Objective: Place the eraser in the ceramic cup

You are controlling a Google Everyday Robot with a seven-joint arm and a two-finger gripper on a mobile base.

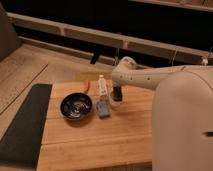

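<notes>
The robot's white arm (pixel 145 77) reaches leftward across the wooden worktop (pixel 90 135) from the large white body (pixel 182 125) at the right of the view. The pincer (pixel 117 95) hangs from the arm's end, pointing downward, directly above the ceramic cup (pixel 115 104). The pincer itself is a dark block, upright, with its lower end at or inside the cup's rim. Whether the pincer grips anything or has let go cannot be told from this view.

The ceramic cup is partly covered by the pincer. Just to its left stands a slim white bottle (pixel 102 86), upright. A blue-grey pad (pixel 103 109) lies flat in front of the bottle, just beside the cup. A dark glossy bowl (pixel 76 106) rests further left, near the pad. A thin orange-red stick (pixel 86 85) lies behind the bowl, left of the bottle. A dark mat (pixel 25 125) covers the worktop's left edge.
</notes>
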